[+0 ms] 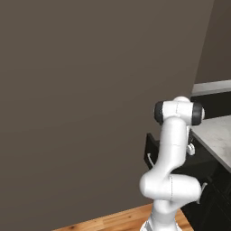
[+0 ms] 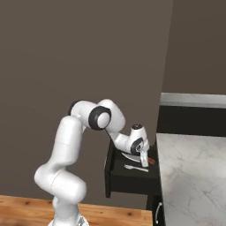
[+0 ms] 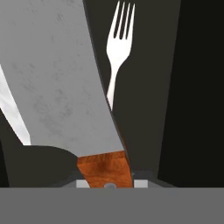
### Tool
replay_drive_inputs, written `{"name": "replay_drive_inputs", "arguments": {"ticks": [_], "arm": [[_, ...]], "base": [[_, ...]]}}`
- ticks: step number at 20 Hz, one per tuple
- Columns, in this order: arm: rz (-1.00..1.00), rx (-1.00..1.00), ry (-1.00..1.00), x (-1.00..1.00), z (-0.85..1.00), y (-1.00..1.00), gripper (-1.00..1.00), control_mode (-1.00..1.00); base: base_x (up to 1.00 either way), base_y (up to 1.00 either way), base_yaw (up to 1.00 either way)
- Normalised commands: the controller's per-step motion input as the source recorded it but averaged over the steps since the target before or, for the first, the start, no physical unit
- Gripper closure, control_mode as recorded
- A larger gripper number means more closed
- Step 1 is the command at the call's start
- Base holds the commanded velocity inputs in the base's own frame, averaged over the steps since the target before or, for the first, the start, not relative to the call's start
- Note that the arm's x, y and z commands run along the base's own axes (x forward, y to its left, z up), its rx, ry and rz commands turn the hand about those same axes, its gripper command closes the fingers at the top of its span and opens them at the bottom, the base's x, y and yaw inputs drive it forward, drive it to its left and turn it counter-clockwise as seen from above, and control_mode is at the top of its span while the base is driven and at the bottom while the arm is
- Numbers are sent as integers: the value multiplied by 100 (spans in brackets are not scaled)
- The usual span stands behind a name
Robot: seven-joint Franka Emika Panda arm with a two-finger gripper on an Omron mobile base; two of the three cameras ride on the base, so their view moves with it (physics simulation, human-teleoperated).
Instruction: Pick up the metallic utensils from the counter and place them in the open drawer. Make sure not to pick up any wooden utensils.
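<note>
My gripper [image 2: 145, 161] hangs just above the open drawer [image 2: 129, 178], a shallow black box pulled out from under the counter [image 2: 194, 176]. It is shut on the red-brown handle of a knife [image 3: 57, 83], whose wide grey metal blade lies roughly level over the drawer. In the hand view the handle sits between my gripper [image 3: 104, 174] jaws. A silvery fork [image 3: 118, 39] lies flat on the drawer floor beyond the blade; in the right base view the fork [image 2: 136, 167] rests in the drawer's middle. The drawer [image 1: 151, 151] shows partly behind my arm in the left base view.
The marbled counter [image 1: 218, 134] runs along the right. A second grey worktop [image 2: 194, 99] on black cabinets stands farther back. A brown wall fills the left, with a wooden floor [image 2: 26, 212] below.
</note>
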Motion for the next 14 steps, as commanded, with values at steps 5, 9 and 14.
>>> {"name": "replay_drive_inputs", "arguments": {"ticks": [5,9,14], "arm": [[0,3,1,4,-56,16,100,-100],[0,22,-2,-61,-83,91,100,-100],[0,19,-6,-30,-92,100,100,-100]], "base": [[0,0,0],[0,0,0],[0,0,0]]}}
